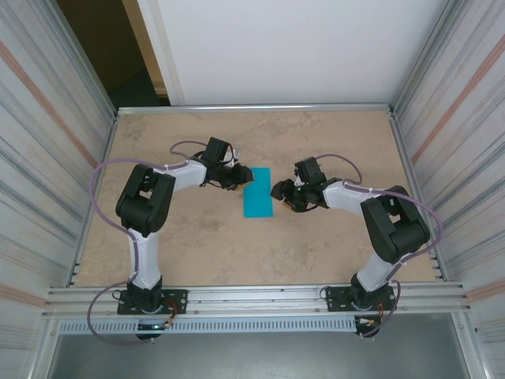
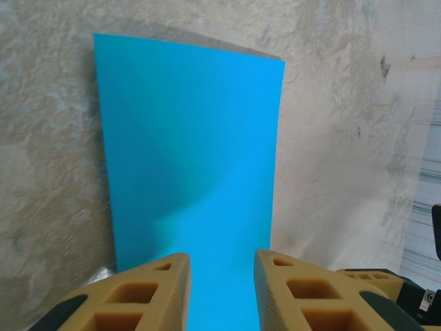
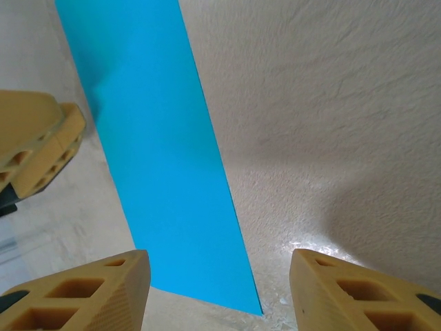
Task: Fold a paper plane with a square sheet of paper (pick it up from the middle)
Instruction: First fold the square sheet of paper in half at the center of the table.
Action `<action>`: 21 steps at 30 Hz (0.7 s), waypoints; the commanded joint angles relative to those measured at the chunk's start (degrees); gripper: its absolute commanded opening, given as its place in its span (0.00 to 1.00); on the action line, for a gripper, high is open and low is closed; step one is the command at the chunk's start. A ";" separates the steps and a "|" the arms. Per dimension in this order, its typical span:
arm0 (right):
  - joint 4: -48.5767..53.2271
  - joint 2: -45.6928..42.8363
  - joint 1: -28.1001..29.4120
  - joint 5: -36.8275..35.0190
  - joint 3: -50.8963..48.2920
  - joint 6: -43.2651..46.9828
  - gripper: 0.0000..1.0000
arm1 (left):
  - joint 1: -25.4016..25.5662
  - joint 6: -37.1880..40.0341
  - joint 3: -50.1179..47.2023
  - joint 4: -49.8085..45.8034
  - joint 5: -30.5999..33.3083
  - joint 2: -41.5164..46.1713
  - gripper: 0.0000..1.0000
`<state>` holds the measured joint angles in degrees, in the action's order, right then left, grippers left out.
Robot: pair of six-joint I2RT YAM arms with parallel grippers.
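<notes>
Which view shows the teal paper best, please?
The left wrist view: the teal paper appears large, three edges and a soft bend visible. Top external shows it whole but small; right wrist, a cropped slanted strip.

The left gripper (image 1: 236, 180) and right gripper (image 1: 278, 193) flank the rectangular sheet of paper (image 1: 257, 192) — little room between. The table (image 1: 316, 134) beyond lies bare (side walls (image 1: 55, 142) hem it).

Teal paper (image 3: 158, 158) beneath parted right gripper (image 3: 219, 289)

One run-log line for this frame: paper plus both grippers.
paper: teal rectangle, lying on table | left gripper: open, straddling paper edge | right gripper: open, at opposite edge
</notes>
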<state>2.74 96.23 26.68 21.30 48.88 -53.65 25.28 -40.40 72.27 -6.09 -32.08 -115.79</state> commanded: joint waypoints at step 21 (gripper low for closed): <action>0.77 0.09 -0.18 6.99 -2.13 -1.90 0.45 | -0.10 -1.21 1.45 -8.42 2.03 -6.37 0.29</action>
<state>3.42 96.44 26.50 26.11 47.31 -54.43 25.06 -40.82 74.06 -9.67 -32.95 -118.96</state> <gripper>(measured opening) 0.467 0.291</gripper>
